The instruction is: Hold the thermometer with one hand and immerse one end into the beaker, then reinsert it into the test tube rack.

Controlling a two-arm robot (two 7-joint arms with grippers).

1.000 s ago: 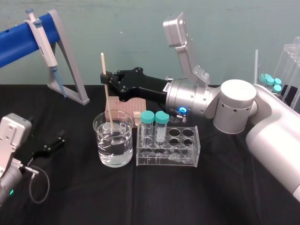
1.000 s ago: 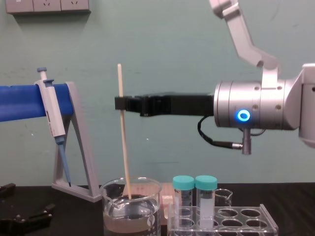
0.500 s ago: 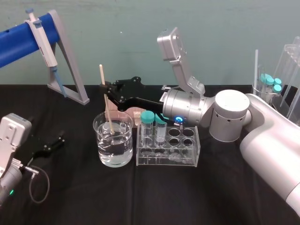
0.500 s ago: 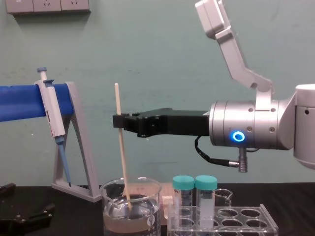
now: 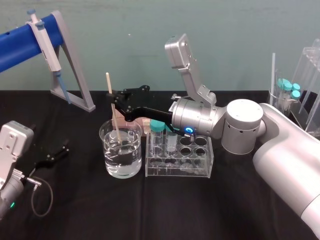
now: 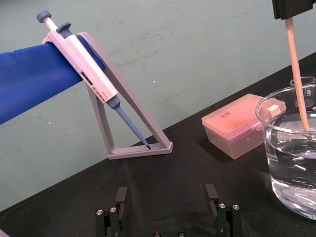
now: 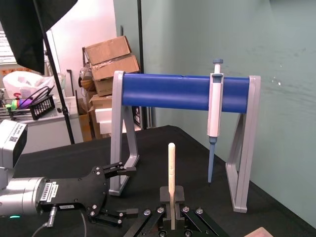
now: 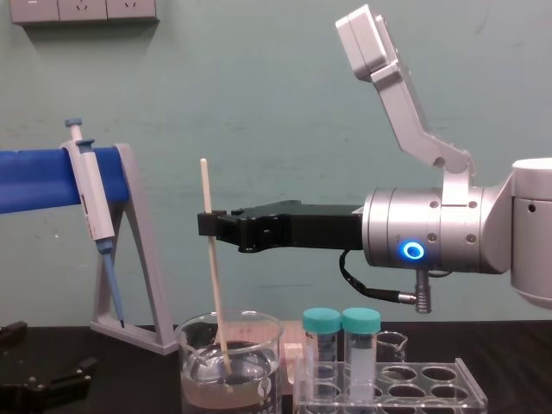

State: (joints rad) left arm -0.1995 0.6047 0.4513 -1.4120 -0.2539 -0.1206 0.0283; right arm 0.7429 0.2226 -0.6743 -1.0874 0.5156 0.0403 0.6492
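Right gripper [image 8: 207,224]: the black fingers are closed on the thermometer [image 8: 216,293], clamping it at roughly its upper third, with the arm reaching out level above the table. The thermometer's long axis is nearly vertical, with a slight lean. In the chest view its upper end lies a little toward the robot's left of the grip and its lower end a little toward the robot's right. A short length stands free above the fingers. The longer part hangs below them, and the lower end is immersed in the water of the beaker [image 5: 112,167]. The beaker stands directly under the fingertips. The test tube rack [image 5: 200,167] sits just beside the beaker, under the gripper's body toward the wrist, and holds two teal-capped tubes [image 5: 158,125]. A pipette [image 5: 47,40] hangs on its grey stand [image 5: 75,70], beyond the fingertips toward the robot's left. Left gripper [image 6: 167,202]: parked low on the table, well apart from the right gripper, its fingers spread wide and holding nothing.
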